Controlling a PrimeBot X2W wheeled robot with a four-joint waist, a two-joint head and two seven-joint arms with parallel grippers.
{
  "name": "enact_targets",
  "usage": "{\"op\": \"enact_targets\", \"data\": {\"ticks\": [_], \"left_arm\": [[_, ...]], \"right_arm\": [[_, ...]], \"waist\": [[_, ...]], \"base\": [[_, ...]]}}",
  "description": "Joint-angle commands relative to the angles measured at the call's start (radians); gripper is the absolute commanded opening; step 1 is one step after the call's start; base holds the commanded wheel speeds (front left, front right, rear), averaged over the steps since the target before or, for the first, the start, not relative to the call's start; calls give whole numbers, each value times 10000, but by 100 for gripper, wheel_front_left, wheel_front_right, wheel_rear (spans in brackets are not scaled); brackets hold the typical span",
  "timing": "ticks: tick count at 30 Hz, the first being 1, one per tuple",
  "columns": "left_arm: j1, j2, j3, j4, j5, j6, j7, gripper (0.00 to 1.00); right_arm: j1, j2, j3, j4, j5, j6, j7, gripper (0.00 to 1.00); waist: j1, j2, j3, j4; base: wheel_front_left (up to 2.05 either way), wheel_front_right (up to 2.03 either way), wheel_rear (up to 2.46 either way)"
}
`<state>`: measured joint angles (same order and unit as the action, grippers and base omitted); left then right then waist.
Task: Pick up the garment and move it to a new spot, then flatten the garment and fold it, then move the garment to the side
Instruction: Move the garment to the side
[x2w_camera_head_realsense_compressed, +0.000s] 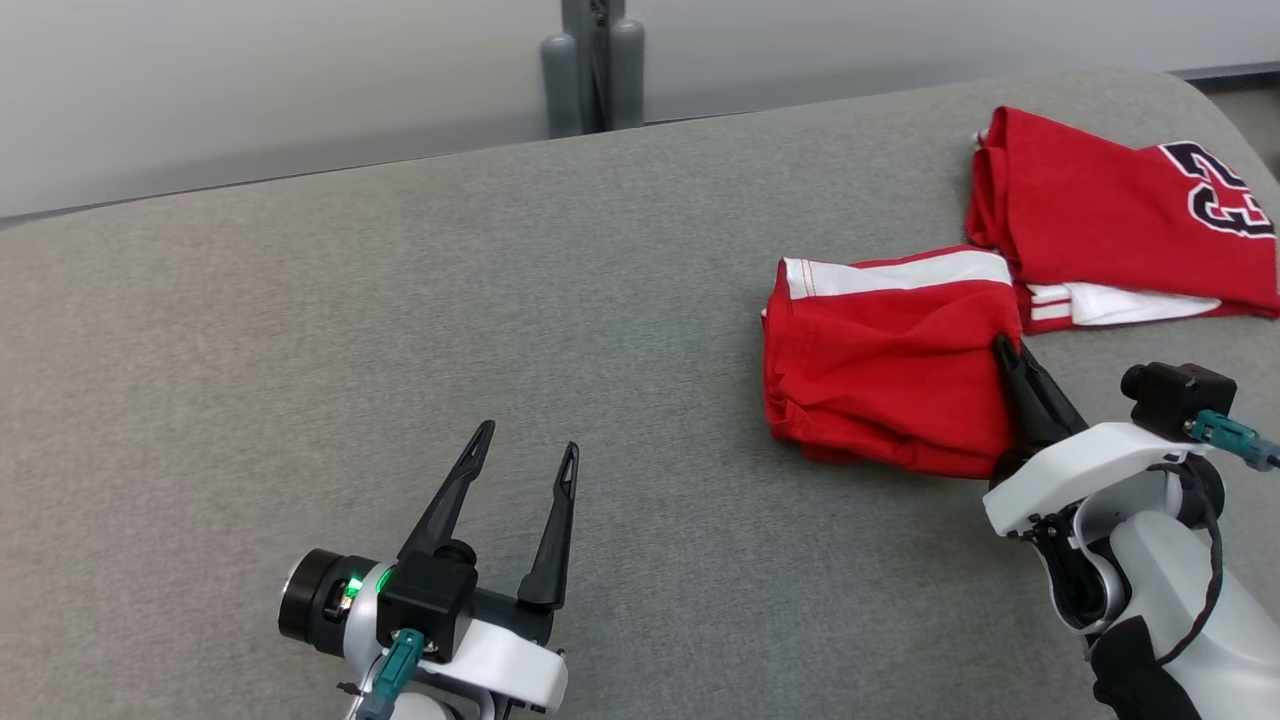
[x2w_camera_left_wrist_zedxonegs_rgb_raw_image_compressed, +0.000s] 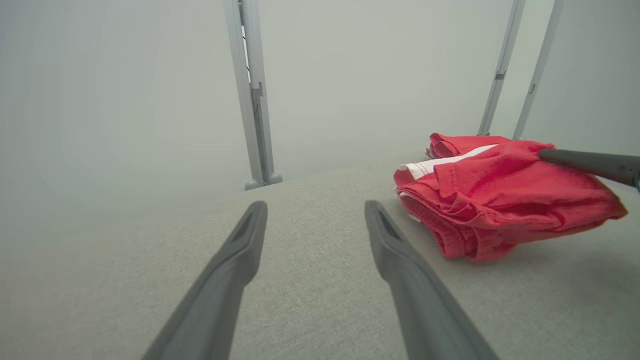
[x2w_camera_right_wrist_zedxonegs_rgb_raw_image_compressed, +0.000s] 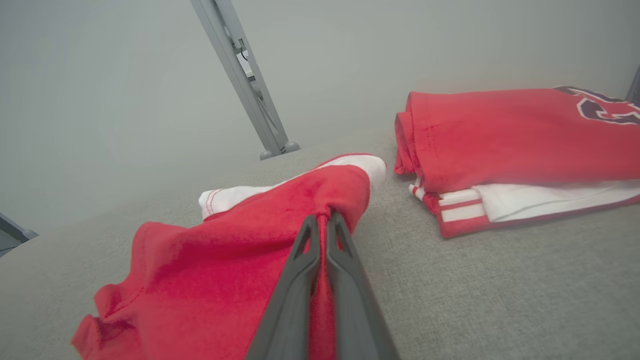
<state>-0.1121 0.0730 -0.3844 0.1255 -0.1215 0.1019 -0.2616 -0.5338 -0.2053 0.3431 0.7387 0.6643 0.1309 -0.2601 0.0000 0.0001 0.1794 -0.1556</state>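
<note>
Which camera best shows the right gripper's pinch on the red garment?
The right wrist view: the right gripper is shut on a fold of the red garment, cloth between its fingers. The head view shows it at the garment's right edge, pinch hidden. The left wrist view shows one dark finger over the cloth.

Wide table (x2w_camera_head_realsense_compressed: 300, 330) covered in grey woven fabric, spread across most of the head view, far right corner rounded. Beyond its far edge, plain pale grey wall (x2w_camera_head_realsense_compressed: 250, 80), matt, evenly lit, slightly darker low down near the table. At that far edge, upright grey metal post (x2w_camera_head_realsense_compressed: 592, 60), flanked by two rounded grey cylinders (x2w_camera_head_realsense_compressed: 627, 75). In the left wrist view, two slimmer grey metal uprights (x2w_camera_left_wrist_zedxonegs_rgb_raw_image_compressed: 500, 75) side by side at the right, leaning a little. Soft, diffuse light throughout.
</note>
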Motion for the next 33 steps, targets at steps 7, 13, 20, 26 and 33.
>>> {"op": "enact_targets", "data": {"ticks": [7, 13, 20, 26, 33], "left_arm": [[-270, 196, -75, 124, 157, -78, -38, 100], [-569, 321, -245, 130, 272, -190, 68, 100], [-1281, 451, -482, -70, 598, -298, 313, 100], [-1869, 544, -722, -432, 882, -392, 499, 100], [-2435, 644, -857, -1140, 1099, -472, 929, 100]], "right_arm": [[166, 234, -75, -175, -348, -4, -73, 0], [-486, 257, 216, 289, -1041, -2, -73, 0], [-1949, -229, 1039, 601, -2140, -4, -73, 0], [-3385, -902, 1586, 652, -2870, -4, -74, 0], [-4678, -1800, 776, 861, -3217, -4, -74, 0]], "waist": [[0, -1, 267, -1165], [0, -1, 522, -1501], [0, -1, 1180, -1212], [0, -1, 2044, -818], [0, -1, 3080, -558]], "base": [[0, 0, 0], [0, 0, 0], [0, 0, 0], [0, 0, 0], [0, 0, 0]]}}
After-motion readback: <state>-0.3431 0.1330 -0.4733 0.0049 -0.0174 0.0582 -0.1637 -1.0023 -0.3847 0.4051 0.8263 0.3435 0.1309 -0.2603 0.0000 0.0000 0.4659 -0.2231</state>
